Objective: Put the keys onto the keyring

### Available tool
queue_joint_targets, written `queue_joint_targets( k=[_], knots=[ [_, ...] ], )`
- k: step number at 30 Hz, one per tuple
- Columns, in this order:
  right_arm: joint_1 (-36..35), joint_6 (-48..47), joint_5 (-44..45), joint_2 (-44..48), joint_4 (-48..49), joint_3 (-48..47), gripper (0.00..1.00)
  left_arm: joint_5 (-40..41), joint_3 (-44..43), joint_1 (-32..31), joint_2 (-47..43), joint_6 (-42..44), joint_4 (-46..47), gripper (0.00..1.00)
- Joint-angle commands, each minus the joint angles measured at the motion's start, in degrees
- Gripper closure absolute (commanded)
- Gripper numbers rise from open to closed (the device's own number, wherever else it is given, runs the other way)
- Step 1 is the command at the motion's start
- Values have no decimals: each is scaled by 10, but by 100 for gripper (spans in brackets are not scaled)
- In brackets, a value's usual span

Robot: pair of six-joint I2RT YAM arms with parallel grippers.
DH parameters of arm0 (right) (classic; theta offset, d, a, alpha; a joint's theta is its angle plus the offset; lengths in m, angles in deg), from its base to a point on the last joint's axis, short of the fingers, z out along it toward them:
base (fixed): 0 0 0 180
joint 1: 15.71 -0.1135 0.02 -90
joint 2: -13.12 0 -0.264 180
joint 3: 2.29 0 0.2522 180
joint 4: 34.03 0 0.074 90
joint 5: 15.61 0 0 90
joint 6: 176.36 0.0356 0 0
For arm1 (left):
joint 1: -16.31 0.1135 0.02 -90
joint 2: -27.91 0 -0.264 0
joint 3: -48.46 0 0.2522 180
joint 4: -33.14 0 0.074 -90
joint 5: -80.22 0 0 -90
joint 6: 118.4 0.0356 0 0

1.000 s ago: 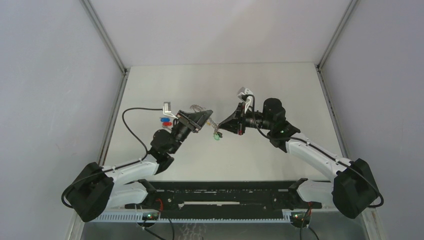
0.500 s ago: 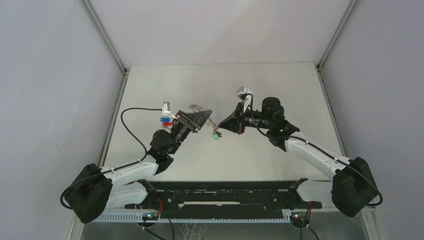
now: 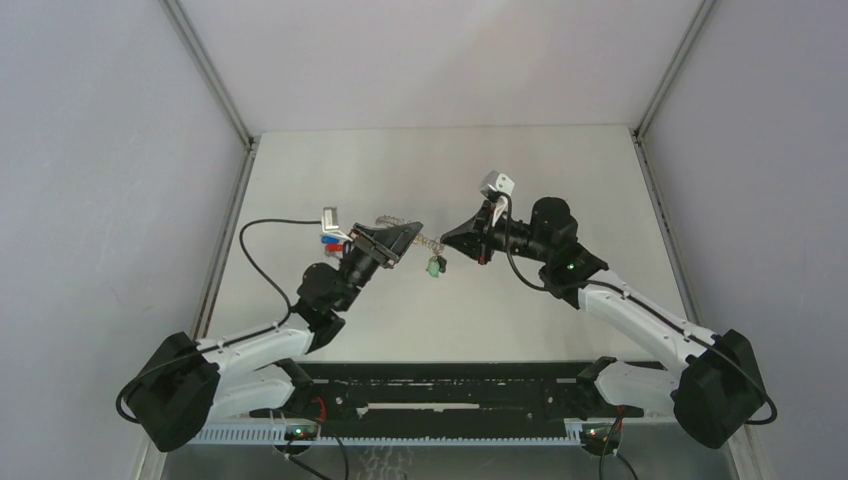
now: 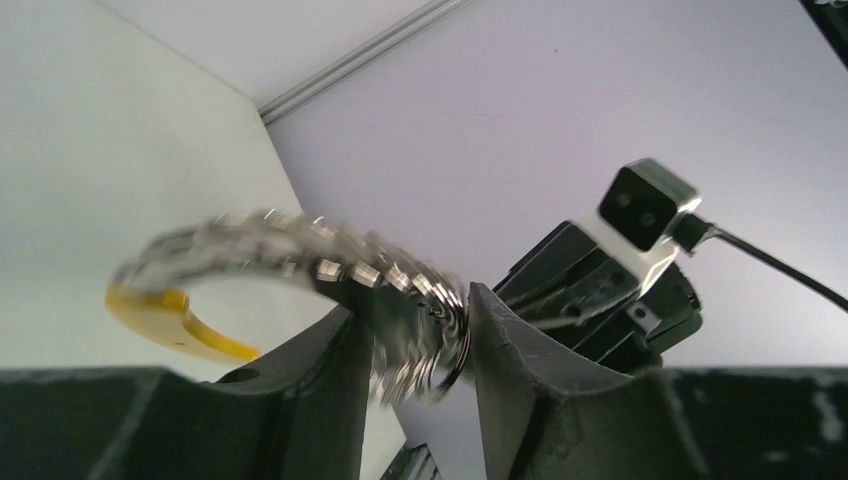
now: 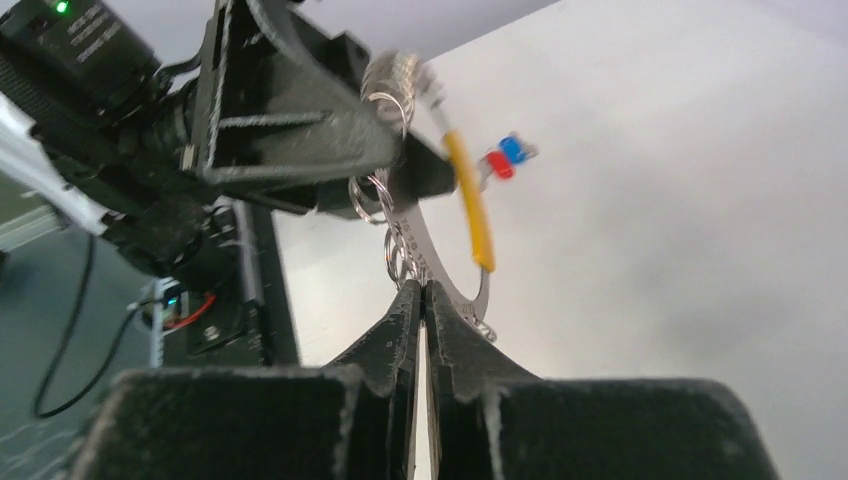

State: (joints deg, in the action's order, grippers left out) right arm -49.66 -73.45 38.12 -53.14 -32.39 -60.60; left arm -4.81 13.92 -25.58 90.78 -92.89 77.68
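Enclosure notes: my work surface is a flat white table (image 3: 560,170), matte, evenly lit; shadows on it are soft and short. Three plain pale grey walls close it in: back wall (image 3: 430,60), left wall (image 3: 100,180), right wall (image 3: 760,180). Silver metal strips run up both rear corners (image 3: 205,70) (image 3: 675,70) and along the table's side edges. A black frame (image 3: 450,395) spans the near edge, with a slotted white strip (image 3: 400,433) just below it. Lighting diffuse, source not visible.
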Motion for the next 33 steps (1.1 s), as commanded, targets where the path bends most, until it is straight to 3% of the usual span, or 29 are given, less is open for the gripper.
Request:
queue_joint_targets(
  k=[1, 9, 14, 17, 22, 27, 33],
  knots=[
    [1, -70, 47, 38, 36, -25, 100, -11, 28, -7, -29, 4, -5, 53],
    [0, -152, 65, 52, 15, -25, 100, -26, 57, -7, -67, 25, -36, 33],
    [4, -187, 75, 49, 9, -25, 100, -79, 64, -7, -104, 76, -66, 22],
    [6, -196, 65, 48, 14, -25, 100, -99, 62, -7, -152, 135, -124, 20],
    [18, -195, 38, 48, 17, -25, 100, -94, 0, 0, -221, 305, -333, 22],
    [20, -184, 28, 43, 21, -25, 100, -175, -47, 28, -183, 388, -348, 23],
    [11, -175, 17, 39, 25, -25, 100, -232, -100, 28, -111, 427, -339, 19]
  ],
)
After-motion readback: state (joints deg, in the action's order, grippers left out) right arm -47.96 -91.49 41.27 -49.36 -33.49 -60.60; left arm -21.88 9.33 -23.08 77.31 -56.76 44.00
